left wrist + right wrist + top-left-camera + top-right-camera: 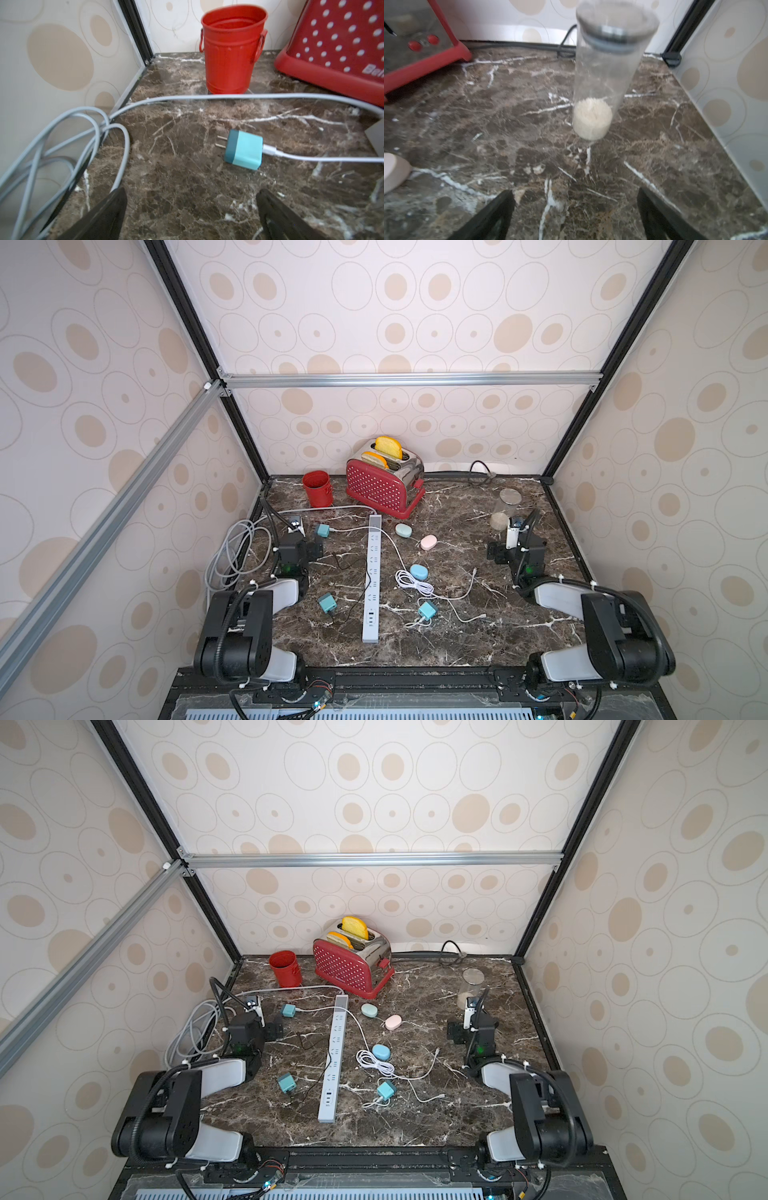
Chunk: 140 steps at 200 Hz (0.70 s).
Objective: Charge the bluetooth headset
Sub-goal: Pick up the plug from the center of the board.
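Judging by their shape, the headset is sitting inside one of 3 oval cases. They are lying loose on the tabletop (pixel 498 639), to the right of the power strip (pixel 371 580). A green case (pixel 403 530) and a pink case (pixel 429 542) are lying farther back. A blue case (pixel 419 572) is lying nearer, touching a coil of white cable (pixel 409 581). Which of the 3 is meant I cannot tell.

Nothing is drawing power: all 3 teal chargers are lying unplugged around the strip, which is running lengthwise down the middle, probably so either arm can reach it.

The left tool (pixel 192 197) is hanging low with its fingers spread wide, pinching nothing. It is facing the far charger (pixel 243 149), near it but apart. That charger is resting on its side with its 2 prongs bare and pointing away from the strip, so it will likely need turning before it goes into a socket.

The near charger (pixel 427 609) is trailing a white lead by the blue case. The third charger (pixel 327 602) is trailing a thin black one.

The right tool (pixel 576 194) is likewise spread and empty, facing a glass jar (pixel 604 79), well apart from the cases.
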{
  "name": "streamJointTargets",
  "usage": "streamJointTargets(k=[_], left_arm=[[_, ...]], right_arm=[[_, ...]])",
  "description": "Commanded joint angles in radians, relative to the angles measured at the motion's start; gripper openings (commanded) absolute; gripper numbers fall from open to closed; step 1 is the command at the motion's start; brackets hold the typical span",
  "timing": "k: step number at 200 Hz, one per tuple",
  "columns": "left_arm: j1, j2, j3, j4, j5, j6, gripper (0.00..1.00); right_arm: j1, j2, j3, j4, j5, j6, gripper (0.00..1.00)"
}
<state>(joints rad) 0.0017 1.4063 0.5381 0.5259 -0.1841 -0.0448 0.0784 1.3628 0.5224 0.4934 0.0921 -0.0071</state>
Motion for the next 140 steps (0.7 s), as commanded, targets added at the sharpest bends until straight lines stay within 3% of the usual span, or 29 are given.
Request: streamJointTargets(k=[1, 21, 55, 103, 140], left_arm=[[-0.005, -0.038, 0.176, -0.275, 0.0, 0.016, 0.98], [-0.005, 0.019, 0.309, -0.444, 0.107, 0.049, 0.95], [-0.009, 0.147, 0.492, -0.684, 0.21, 0.113, 0.89], [-0.038, 0.363, 0.792, -1.065, 0.181, 0.078, 0.8], [-0.083, 0.453, 0.875, -1.143, 0.153, 0.041, 0.75]], right_arm=[[0.01, -0.08, 0.161, -0.314, -0.125, 0.068, 0.89], [0.033, -0.064, 0.252, -0.439, -0.301, 0.059, 0.85], [0.072, -0.001, 0.361, -0.602, -0.489, 0.041, 0.78], [0.169, 0.084, 0.507, -0.832, -0.534, -0.019, 0.78], [0.184, 0.112, 0.543, -0.869, -0.565, 0.014, 0.74]])
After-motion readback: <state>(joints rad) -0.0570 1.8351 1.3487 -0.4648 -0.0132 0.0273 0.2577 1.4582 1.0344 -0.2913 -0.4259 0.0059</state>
